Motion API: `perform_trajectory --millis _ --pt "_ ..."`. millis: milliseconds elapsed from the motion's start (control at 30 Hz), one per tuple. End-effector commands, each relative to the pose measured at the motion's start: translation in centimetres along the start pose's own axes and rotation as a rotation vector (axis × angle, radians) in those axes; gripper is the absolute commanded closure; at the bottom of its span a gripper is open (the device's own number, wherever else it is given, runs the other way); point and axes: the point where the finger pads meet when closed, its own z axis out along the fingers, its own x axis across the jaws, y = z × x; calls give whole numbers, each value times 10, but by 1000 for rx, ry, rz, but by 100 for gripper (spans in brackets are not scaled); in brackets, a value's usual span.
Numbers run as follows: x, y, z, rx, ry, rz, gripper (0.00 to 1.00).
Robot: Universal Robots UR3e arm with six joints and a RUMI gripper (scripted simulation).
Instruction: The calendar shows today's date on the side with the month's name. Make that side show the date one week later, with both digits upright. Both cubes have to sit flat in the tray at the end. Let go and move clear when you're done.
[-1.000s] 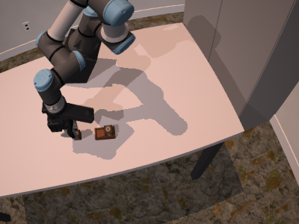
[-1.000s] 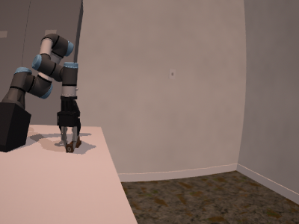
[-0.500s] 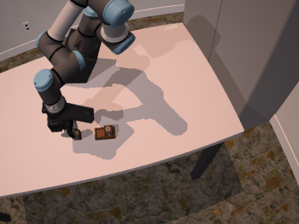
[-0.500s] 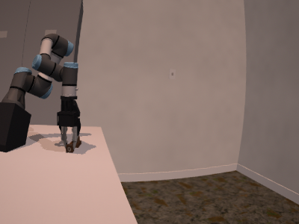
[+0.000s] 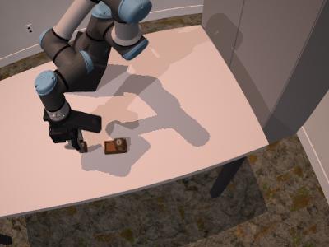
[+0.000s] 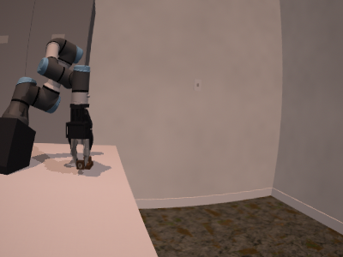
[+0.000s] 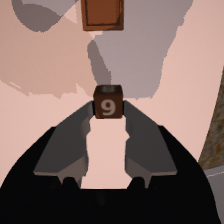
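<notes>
Resting on the counter, top view: a small tray (image 5: 105, 149) (image 6: 91, 164) (image 7: 103, 29), reddish brown and rectangular, lying on the pale pink counter (image 5: 230, 119) (image 6: 56, 206) (image 7: 45, 60)
Seated cube: a brown cube (image 5: 120, 142) with a pale round mark, at the tray's right-hand end as pictured; the other end shows its lower floor framed by a rim
Held cube, top view: a second brown cube (image 5: 85, 146) (image 6: 80, 165) (image 7: 108, 106), outside the tray, to its left as pictured, mostly hidden by the tool
Tool, top view: the black tool (image 5: 81, 147) (image 6: 81, 164) (image 7: 108, 101) points down at that cube, its fingers partly hidden
Tool, exterior view: grey fingers reach down either side of the held cube, standing narrow; the tray shows just behind and overlaps it in this view
Cube face, exterior view: dark brown with a pale ring-like mark, too small to read
Digit, wrist view: a pale 9, upright as pictured, on a smooth dark brown face; another pale mark on the adjoining face is foreshortened
Grip, wrist view: fingertips closed on two opposite sides of the cube, angular matte grey fingers flaring away from it
Tray, wrist view: square-cornered raised rim, orange-brown floor, well apart from the held cube

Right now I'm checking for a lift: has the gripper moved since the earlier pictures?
Yes, upward: in the exterior view, the gripper sits higher relative to the small wall plate.
</notes>
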Motion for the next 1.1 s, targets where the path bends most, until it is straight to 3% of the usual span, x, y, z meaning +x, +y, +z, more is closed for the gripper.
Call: perform_trajectory --millis 0,333,667,1067 --pt "-3 -1 -24 9 -11 0 90" --pt "-2 -1 -63 9 -11 0 90" --pt "-2 -1 -78 9 -11 0 90" --pt "-2 -1 -79 10 -12 0 90"
